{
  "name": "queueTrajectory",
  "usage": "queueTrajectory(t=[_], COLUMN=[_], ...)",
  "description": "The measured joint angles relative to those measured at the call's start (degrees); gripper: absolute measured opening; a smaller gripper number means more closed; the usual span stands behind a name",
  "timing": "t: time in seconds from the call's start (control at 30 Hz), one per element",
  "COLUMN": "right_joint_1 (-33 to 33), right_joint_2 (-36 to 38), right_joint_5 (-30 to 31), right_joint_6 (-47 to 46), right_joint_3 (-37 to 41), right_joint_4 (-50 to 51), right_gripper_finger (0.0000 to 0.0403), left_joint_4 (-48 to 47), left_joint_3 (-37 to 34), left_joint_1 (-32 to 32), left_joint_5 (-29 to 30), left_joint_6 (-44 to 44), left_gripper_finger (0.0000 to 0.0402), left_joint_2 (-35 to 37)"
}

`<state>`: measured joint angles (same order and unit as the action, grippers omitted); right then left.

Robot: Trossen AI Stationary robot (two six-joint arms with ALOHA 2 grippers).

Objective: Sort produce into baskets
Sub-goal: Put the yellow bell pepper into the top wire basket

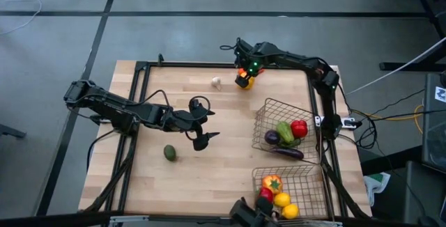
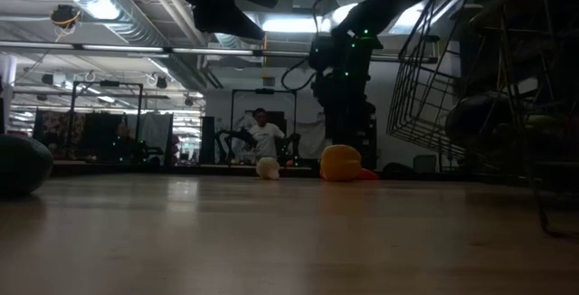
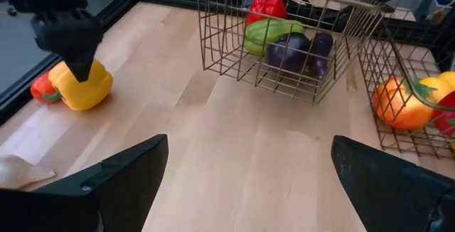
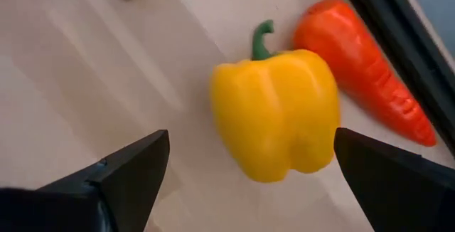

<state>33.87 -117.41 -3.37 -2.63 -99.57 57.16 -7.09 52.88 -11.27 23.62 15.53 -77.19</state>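
Industrial lab hall: exposed ceiling ducts (image 2: 136,23), strip lights (image 2: 99,5).

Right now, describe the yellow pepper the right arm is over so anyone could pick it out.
Find the far edge of the table, where the right hand hangs open. Directly beneath it lies the yellow pepper, with a green stem. A red pepper lies against it, and white garlic sits apart nearby; it is the only yellow piece outside the baskets.

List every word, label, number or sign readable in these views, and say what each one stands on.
None can be read.
The yellow pepper, the red pepper, the wire baskets and the wooden table carry no print.
Distant fixtures in the room behind the table in the low view are too small and dim to show any lettering.
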Motion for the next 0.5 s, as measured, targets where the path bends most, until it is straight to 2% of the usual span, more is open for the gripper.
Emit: queueTrajectory(t=[0.1,0.5], right_joint_1=[-0.1,0.7], right_joint_2=[-0.3,-0.3], right_joint_5=[3.3,2.3], right_joint_6=[0.0,-0.3], right_joint_3=[0.0,0.0], right_joint_4=[0.2,4.1], right_gripper_finger=[0.0395,0.0395], left_joint_4=[0.0,0.0], left_joint_3=[0.0,0.0], left_joint_1=[0.0,0.0], left_joint_5=[0.0,0.0], left_joint_6=[0.4,0.5], left_gripper_finger=[0.0392,0.0392], left_joint_2=[0.0,0.0])
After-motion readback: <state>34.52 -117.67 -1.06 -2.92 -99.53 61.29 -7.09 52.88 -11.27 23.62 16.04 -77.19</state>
